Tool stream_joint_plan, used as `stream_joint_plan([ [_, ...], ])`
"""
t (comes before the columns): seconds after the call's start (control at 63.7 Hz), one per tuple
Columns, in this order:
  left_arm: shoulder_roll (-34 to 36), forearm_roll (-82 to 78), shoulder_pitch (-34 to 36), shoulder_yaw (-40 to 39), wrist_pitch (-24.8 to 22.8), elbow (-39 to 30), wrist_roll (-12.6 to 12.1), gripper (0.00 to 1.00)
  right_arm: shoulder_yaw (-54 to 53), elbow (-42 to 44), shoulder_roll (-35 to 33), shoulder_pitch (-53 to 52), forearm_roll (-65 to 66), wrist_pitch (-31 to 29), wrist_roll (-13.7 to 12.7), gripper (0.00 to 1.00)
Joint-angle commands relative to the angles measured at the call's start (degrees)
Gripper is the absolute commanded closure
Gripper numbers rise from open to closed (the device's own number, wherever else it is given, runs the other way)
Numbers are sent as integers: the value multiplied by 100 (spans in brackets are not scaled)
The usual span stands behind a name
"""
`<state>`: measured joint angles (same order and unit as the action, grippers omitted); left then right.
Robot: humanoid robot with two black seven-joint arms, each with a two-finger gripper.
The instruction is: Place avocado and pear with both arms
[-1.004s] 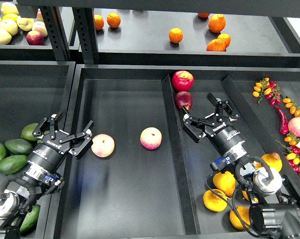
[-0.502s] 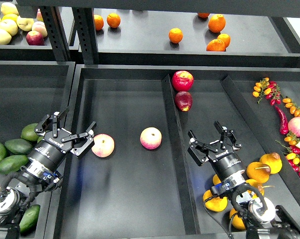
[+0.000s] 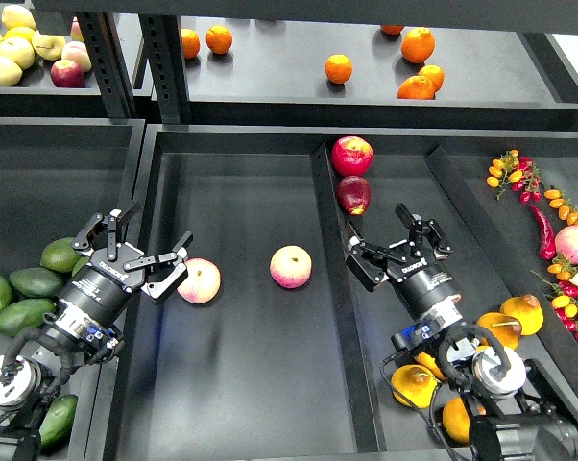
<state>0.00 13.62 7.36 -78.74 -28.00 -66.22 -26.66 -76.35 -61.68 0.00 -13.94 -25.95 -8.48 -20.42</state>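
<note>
The avocado point(image 3: 57, 421) is a dark green glossy oval at the bottom left, beside my left arm's base. Paler green avocados point(image 3: 30, 284) lie to the left of that arm. Golden pears lie at the bottom right; one pear point(image 3: 524, 312) shows a thin stem, and others point(image 3: 414, 384) are partly hidden by my right arm. My left gripper point(image 3: 140, 248) is open and empty, right next to a peach. My right gripper point(image 3: 390, 245) is open and empty over the right tray, well up and left of the pears.
Two pink-yellow peaches point(image 3: 199, 280) point(image 3: 291, 266) lie in the middle tray. Two red apples point(image 3: 352, 155) point(image 3: 353, 194) sit by the divider point(image 3: 332, 288). Oranges point(image 3: 339, 68) and yellow apples point(image 3: 11, 48) are on the back shelf. Chilies and small tomatoes point(image 3: 543, 216) are at the right.
My right gripper dropped back toward the pears, then moved up and left again, staying open. My left gripper crept slightly right toward the peach, still open.
</note>
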Motion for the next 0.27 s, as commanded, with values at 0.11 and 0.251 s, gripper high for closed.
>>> stream_joint_plan([
  [0.11, 0, -44, -33, 60, 0, -58, 11, 1, 59, -2, 0, 5, -24, -92, 153, 0],
  [0.251, 0, -44, -42, 78, 0, -84, 11, 1, 59, -11, 0, 31, -24, -101, 170, 0],
])
